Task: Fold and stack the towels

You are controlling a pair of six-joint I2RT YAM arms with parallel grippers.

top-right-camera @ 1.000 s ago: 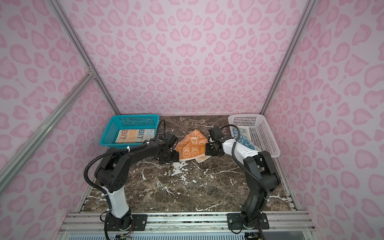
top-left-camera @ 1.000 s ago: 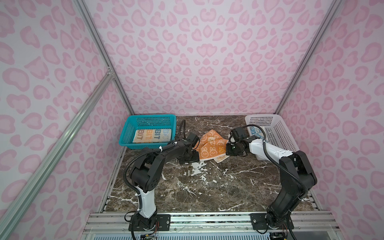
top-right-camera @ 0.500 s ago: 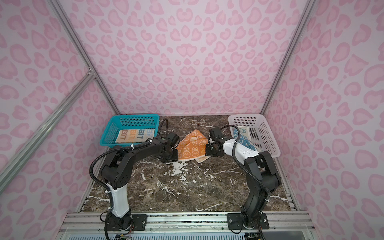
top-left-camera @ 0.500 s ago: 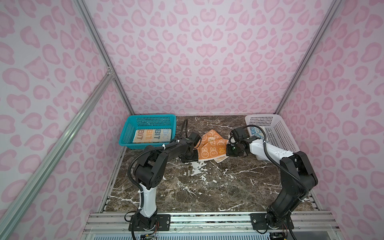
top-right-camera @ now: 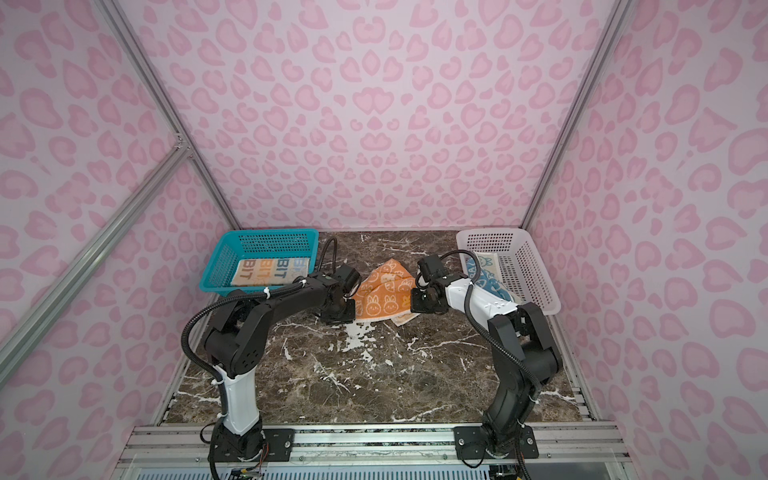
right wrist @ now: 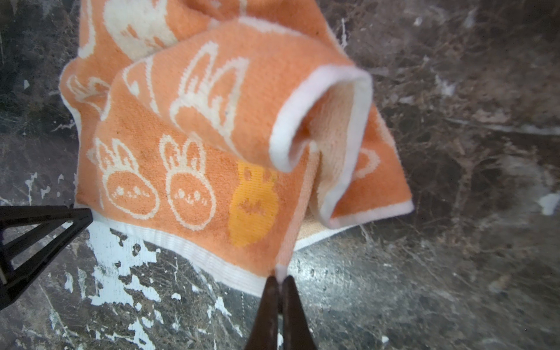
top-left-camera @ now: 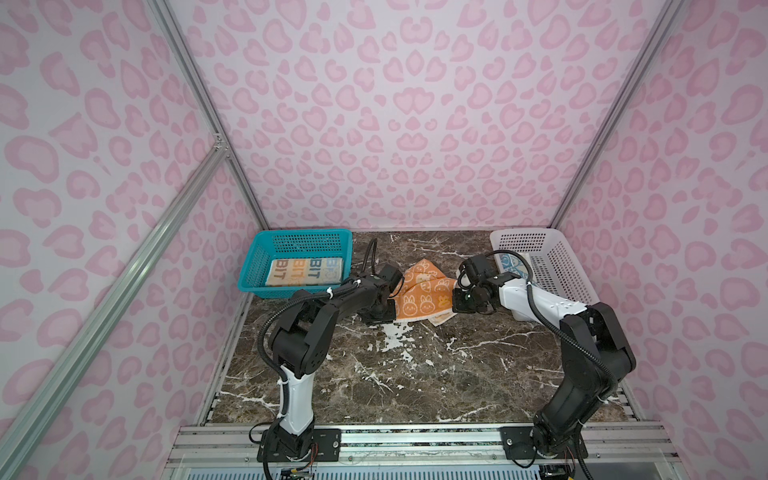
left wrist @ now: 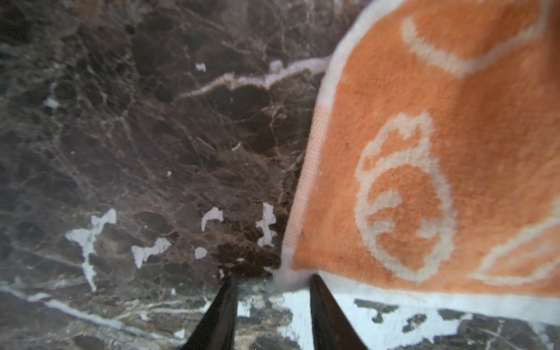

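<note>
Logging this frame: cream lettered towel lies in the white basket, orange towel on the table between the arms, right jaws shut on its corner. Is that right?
One slip: the cream towel lies in the teal basket, as both top views show. The rest stands: orange towel on the table between the arms, right gripper with jaws shut on its corner.

Your two arms match in build. The left arm and the right arm have black joint housings. The left carries a white lower link, the right a white forearm shell. A black ribbed cable runs along each, bound with white ties. Each stands on a black base plate. The left claw has glossy black tapered fingers.
</note>
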